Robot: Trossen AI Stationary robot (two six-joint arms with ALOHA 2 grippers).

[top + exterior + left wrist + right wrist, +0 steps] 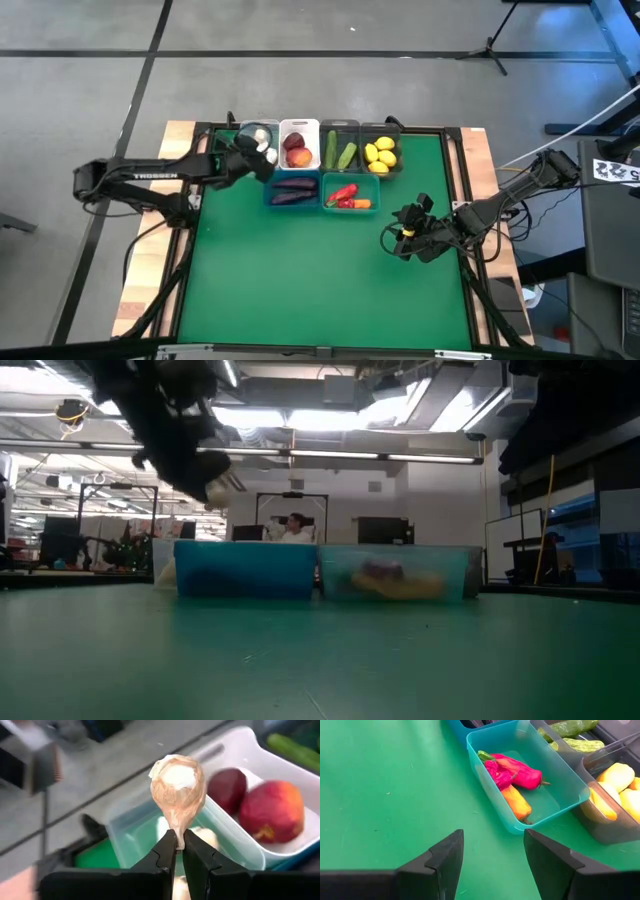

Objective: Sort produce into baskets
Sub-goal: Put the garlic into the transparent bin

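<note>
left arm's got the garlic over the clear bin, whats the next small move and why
Probably open the left end effector and drop the garlic it pinches by the stem. The bulb hangs above the clear bin, where another garlic already lies, beside the white bin of peaches. The right end effector waits open over bare mat near the teal bin.

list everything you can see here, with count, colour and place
table: one, green top, centre
bins: six, two rows at the table's far edge
garlic: one, white, in the left fingers above the clear bin; more lie in that bin
peaches: two, red, white bin
cucumbers: two, green, dark bin
lemons: about four, yellow, dark bin
eggplants: two, purple, blue bin
peppers: red, teal bin
pepper: one, orange, teal bin
person: one, in the room behind
left gripper: shut on garlic
right gripper: open, over bare table
</note>
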